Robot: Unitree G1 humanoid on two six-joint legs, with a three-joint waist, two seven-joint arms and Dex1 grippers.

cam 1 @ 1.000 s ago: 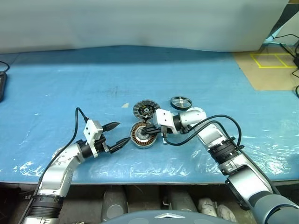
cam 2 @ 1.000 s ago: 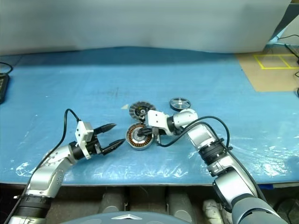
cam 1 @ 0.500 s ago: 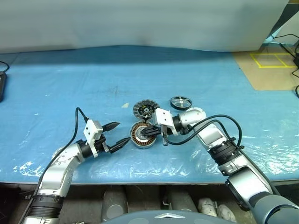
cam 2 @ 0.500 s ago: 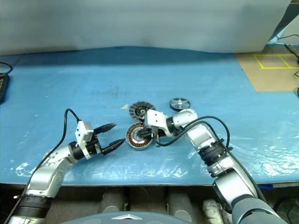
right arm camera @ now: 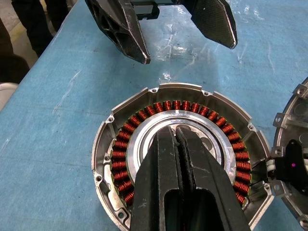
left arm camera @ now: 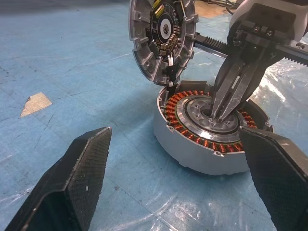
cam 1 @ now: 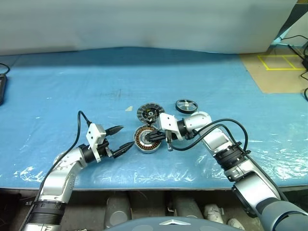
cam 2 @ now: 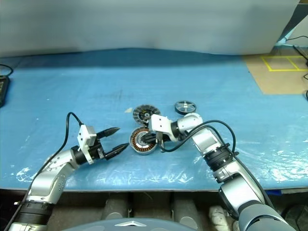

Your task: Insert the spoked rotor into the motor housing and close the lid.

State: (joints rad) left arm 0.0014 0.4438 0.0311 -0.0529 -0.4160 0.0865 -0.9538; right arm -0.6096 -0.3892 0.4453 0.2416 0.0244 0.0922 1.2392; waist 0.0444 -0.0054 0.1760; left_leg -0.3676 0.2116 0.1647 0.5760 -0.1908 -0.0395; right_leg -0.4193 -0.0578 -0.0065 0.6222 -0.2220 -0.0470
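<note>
The motor housing (cam 1: 146,140), a silver cup with copper windings round a pale centre, lies on the blue table (cam 1: 72,86). My right gripper (cam 1: 152,137) is shut, and its tips (right arm camera: 174,134) rest in the housing's centre hole. The slotted silver lid (left arm camera: 162,34) stands tilted at the housing's far edge, joined to it by wires. The dark spoked rotor (cam 1: 186,105) lies flat behind my right wrist. My left gripper (cam 1: 125,137) is open just to the left of the housing, aimed at it and holding nothing.
A small beige scrap (cam 1: 128,109) lies left of the lid. A black device (cam 1: 1,89) sits at the table's left edge. Brown table top with yellow tape (cam 1: 281,62) and cables are at the far right. The table's front edge runs close below both arms.
</note>
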